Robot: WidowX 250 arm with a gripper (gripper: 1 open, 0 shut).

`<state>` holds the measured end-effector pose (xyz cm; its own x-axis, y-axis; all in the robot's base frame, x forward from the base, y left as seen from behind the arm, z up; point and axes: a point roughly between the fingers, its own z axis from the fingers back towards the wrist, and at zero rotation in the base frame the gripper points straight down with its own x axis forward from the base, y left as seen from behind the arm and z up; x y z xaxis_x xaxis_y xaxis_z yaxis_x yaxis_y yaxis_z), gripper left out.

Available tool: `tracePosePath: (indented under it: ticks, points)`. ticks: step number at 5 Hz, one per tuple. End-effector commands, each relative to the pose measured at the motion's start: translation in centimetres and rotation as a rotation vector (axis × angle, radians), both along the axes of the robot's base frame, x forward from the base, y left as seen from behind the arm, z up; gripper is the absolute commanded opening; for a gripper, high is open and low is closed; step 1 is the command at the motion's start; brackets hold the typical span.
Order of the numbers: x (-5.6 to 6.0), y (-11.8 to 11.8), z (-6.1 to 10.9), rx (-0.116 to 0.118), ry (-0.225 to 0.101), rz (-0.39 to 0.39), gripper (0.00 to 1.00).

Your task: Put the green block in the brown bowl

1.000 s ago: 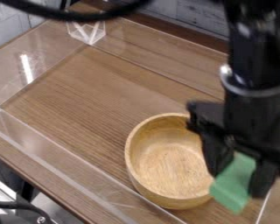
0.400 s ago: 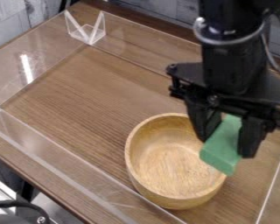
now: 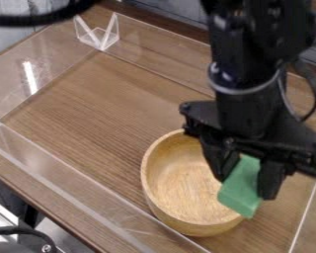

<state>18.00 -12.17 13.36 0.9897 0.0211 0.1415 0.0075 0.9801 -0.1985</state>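
Moving left since a moment ago, the gripper (image 3: 251,180) now hangs over the right side of the brown bowl (image 3: 185,183) instead of past its rim. Its two black fingers (image 3: 227,163) are squeezed on the green block (image 3: 243,188). That block sits tilted between them, up above the bowl's hollow near the right rim, over the wooden table (image 3: 108,99).
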Motion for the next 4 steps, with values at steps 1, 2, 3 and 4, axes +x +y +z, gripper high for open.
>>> tracePosePath:
  ticks: [1, 2, 3, 4]
  points:
    - [0.2, -0.1, 0.2, -0.025, -0.043, 0.002, 0.00]
    - [0.1, 0.5, 0.2, -0.033, -0.045, 0.010, 0.00]
    - [0.0, 1.0, 0.2, -0.040, -0.045, 0.018, 0.00]
    - [0.0, 1.4, 0.2, -0.050, -0.044, 0.016, 0.00]
